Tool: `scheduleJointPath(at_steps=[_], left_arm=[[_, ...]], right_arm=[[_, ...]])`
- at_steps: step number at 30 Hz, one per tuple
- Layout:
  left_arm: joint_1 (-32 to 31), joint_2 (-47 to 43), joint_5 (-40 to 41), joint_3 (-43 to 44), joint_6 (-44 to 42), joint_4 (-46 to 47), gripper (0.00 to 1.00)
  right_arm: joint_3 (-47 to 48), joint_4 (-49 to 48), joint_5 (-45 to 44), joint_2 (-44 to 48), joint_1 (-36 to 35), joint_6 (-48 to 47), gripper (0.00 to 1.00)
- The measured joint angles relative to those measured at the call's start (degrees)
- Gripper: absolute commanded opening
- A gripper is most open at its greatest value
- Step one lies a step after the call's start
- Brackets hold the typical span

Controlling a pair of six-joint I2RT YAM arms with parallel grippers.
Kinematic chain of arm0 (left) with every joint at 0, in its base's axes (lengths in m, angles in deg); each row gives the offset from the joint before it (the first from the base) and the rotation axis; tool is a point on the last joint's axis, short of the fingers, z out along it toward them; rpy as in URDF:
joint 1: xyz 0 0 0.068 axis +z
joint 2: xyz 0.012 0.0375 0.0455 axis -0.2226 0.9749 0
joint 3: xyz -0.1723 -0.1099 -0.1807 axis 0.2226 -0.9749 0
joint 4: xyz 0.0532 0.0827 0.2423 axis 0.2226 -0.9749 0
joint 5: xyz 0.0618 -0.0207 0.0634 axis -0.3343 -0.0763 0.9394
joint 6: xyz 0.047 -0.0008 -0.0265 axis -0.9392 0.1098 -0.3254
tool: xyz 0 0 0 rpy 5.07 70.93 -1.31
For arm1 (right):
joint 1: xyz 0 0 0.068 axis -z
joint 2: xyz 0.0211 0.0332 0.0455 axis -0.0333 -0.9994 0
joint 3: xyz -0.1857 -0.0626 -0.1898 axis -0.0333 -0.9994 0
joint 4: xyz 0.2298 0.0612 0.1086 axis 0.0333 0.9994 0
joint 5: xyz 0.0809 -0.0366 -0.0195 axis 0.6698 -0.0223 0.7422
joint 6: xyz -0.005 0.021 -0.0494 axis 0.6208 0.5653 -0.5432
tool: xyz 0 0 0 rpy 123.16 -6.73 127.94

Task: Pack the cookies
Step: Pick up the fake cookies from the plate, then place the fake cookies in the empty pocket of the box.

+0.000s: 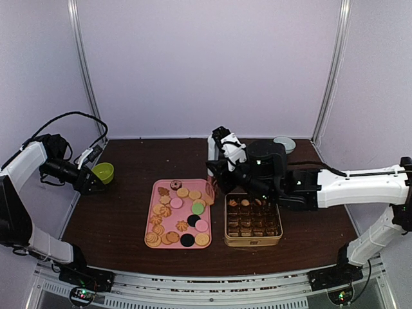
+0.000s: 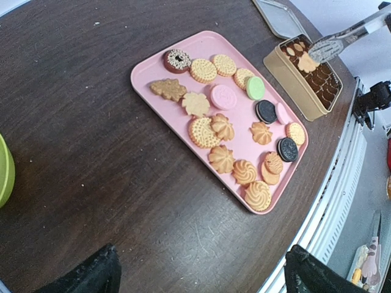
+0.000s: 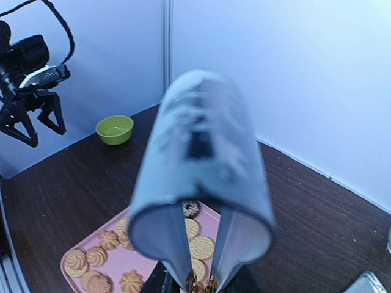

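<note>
A dark brown wooden worktop (image 1: 122, 212) carries everything. At its far left stands a small lime-green round bowl (image 1: 103, 172), upright, well apart from the rest. A pink rectangular plastic tray (image 2: 204, 43) lies near the middle. Just beside it on the right sits a gold rectangular metal tin (image 1: 253, 243), open, divided into small brown compartments. Silvery metal tongs (image 2: 348, 36) slant down from the right, tips over the tray's right edge. Beyond the tin lies a flat grey rimmed rectangular sheet (image 2: 278, 18). A pale grey round dish (image 1: 284, 143) sits in the far right corner. Plain white walls (image 1: 206, 64) with metal corner posts (image 1: 84, 64) enclose the space.
</note>
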Motion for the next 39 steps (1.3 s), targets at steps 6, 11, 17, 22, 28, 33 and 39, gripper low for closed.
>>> scheduleJointPath(at_steps=[6,11,17,22,28,33,39], left_arm=[[0.00,0.02,-0.04,0.00,-0.07,0.02,0.96],[0.00,0.13,-0.09,0.00,-0.07,0.02,0.96],[0.00,0.17,-0.09,0.00,-0.04,0.02,0.96],[0.00,0.17,-0.09,0.00,-0.04,0.04,0.96],[0.00,0.20,-0.09,0.00,-0.04,0.02,0.96],[0.00,0.22,-0.09,0.00,-0.07,0.02,0.96],[0.00,0.22,-0.09,0.00,-0.04,0.09,0.97]], right_arm=[[-6.93,4.15,-2.62,8.70,2.36,-1.90,0.00],[-9.51,5.68,-3.17,9.88,2.40,-2.19,0.00],[-9.75,6.29,-3.32,9.51,2.40,-3.02,0.00],[-9.75,6.27,-3.17,8.09,2.40,-3.41,0.00],[-9.75,6.21,-2.12,6.99,2.40,-3.61,0.00],[-9.66,5.40,-1.40,5.88,2.40,-4.24,0.00],[-9.55,4.68,-0.74,4.11,2.40,-4.46,0.01]])
